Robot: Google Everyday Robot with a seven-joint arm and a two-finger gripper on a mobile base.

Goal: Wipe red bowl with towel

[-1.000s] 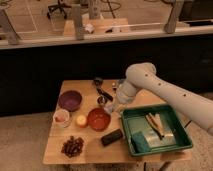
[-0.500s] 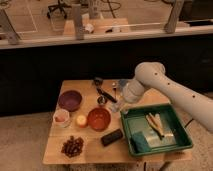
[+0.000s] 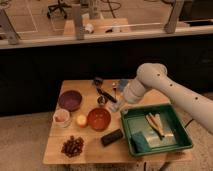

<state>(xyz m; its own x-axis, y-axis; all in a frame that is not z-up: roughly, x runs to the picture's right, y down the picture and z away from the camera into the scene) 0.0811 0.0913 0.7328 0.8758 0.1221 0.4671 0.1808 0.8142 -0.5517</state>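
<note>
Wooden table (image 3: 92,151) is set in a dim room. Over the last second the gripper (image 3: 117,104) has been carried slightly rightward, and is now held just beside the red bowl (image 3: 99,119) at two o'clock. Fingers are pressed together, apparently pinching the pale towel (image 3: 114,108). Wiping is judged not yet begun, since the bowl's inside is not yet reached.

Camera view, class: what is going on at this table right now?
A robot arm reaches in from the right. Its gripper, shut on what looks like the pale towel, hangs beside the red bowl, between it and the green tray. The towel is not yet in the bowl.
</note>
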